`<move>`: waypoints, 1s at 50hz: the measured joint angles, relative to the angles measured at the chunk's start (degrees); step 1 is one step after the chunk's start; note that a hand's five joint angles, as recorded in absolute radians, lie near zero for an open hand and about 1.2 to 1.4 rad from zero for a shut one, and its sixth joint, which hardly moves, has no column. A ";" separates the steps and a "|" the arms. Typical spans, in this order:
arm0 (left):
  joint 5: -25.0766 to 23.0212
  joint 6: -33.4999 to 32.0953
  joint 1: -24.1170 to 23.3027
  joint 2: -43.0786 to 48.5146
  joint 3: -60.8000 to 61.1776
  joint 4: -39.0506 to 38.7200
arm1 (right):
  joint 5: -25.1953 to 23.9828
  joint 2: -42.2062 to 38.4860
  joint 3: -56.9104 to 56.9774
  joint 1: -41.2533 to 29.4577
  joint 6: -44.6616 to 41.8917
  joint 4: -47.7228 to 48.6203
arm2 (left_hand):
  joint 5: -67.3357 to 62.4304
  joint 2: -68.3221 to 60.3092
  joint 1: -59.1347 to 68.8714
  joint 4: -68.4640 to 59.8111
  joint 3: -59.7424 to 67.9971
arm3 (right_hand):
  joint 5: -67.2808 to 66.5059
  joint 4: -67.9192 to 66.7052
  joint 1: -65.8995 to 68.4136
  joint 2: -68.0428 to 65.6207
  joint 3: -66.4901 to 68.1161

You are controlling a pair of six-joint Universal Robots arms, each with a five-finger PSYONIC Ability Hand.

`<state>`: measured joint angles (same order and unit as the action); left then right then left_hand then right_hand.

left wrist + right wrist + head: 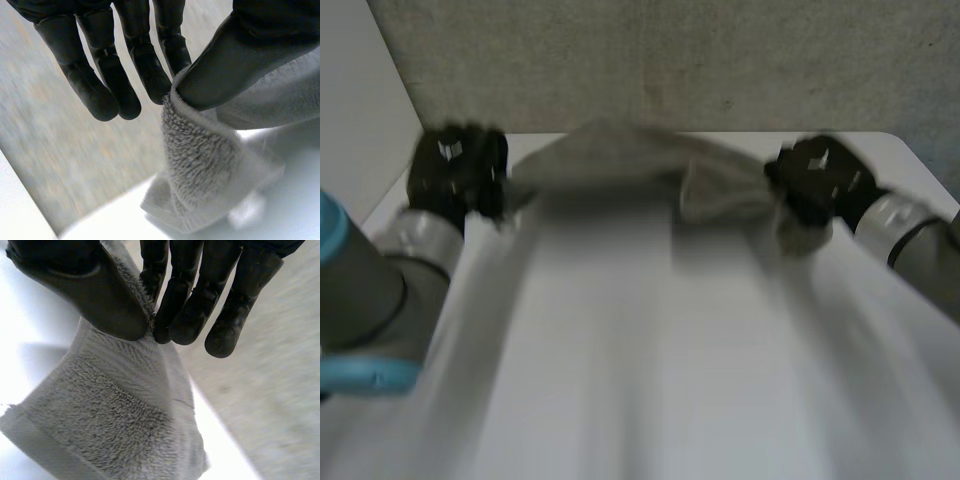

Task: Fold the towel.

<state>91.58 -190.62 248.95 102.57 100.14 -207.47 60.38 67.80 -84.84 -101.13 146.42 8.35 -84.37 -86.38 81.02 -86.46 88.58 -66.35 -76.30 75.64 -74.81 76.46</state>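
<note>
The grey towel (620, 160) hangs stretched between the two hands at the far end of the white counter (650, 350), close in front of the speckled grey wall (670, 60). The left hand (455, 170) has it at the left end and the right hand (817, 178) at the right end, the two hands well apart with the cloth spanning the gap and sagging a little in bunched folds toward the right. In the left wrist view the thumb (240, 60) presses an edge of the terry cloth against the side of the nearest finger, so this hand is pinching the towel, while the other fingers (100, 90) point down straight and free beside the pinch; below it the cloth drops in a thick fold over the counter. In the right wrist view the thumb (80, 285) clamps the towel against the fingers (175, 315) in the same way, a firm pinch at the cloth's edge, and the towel fans out wide under the palm. Whether the lower part of the towel touches the counter cannot be told. The left arm (360, 280) comes in along the near left side of the counter and the right arm (910, 235) along its right side
</note>
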 measured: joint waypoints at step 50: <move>-0.71 -1.41 3.29 -0.15 15.72 -7.01 | 11.38 0.40 -18.14 -2.80 11.30 3.47 | 0.01 0.00 0.00 0.00 0.02 | 52.32 50.42 -49.39 48.03 -49.89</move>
<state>90.87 -192.04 252.24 102.42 115.86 -214.47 71.77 68.20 -102.98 -103.93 157.72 11.82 -84.36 -86.38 81.03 -86.46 88.61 -14.03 -25.88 26.25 -26.78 26.56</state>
